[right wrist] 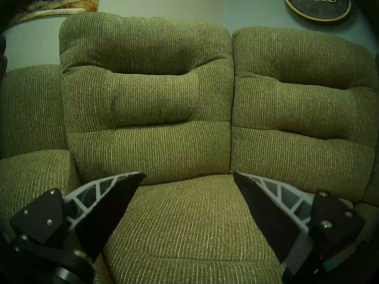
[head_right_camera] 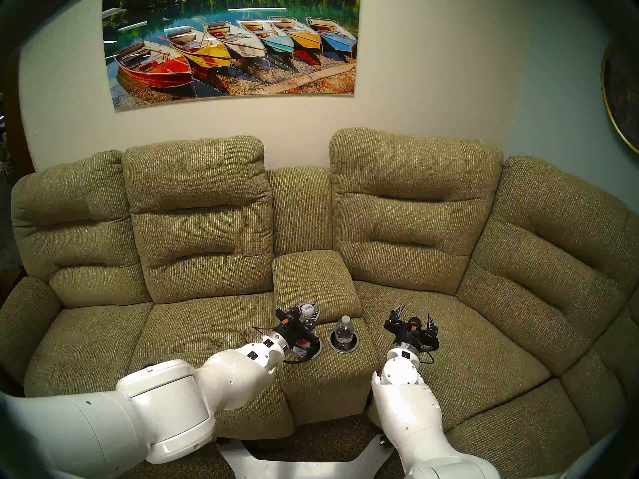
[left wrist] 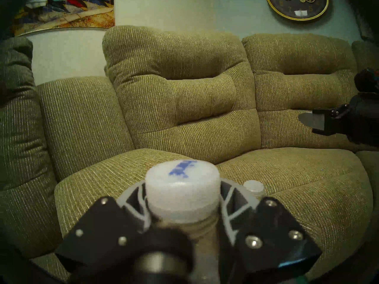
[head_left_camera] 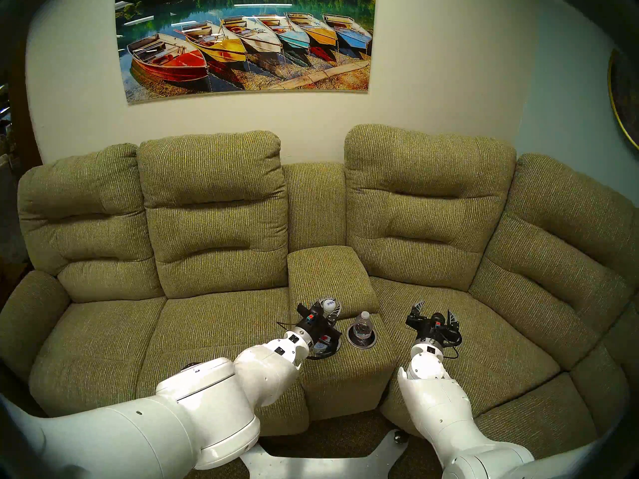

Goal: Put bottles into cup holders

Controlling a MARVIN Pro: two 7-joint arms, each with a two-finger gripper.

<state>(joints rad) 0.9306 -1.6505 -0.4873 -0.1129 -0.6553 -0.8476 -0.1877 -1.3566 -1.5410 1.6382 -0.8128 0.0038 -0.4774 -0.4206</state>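
My left gripper [head_left_camera: 328,305] is shut on the neck of the red-and-blue-labelled bottle [head_left_camera: 323,341], just under its white cap [left wrist: 182,185]. The bottle is held nearly upright with its lower end above the left cup holder [head_left_camera: 338,345], not yet in it. The ribbed bottle [head_left_camera: 363,324] stands upright in the right cup holder [head_left_camera: 361,345]; its cap [left wrist: 254,188] shows beside my finger. My right gripper [head_left_camera: 434,312] is open and empty over the seat to the right of the console, its fingers [right wrist: 114,195] wide apart.
The cup holders sit in the olive centre console [head_left_camera: 345,381] of a sofa. The console's padded lid [head_left_camera: 328,274] rises just behind them. Seat cushions [head_left_camera: 224,329] lie on both sides. A boat picture [head_left_camera: 242,36] and a round clock [left wrist: 297,2] hang on the wall.
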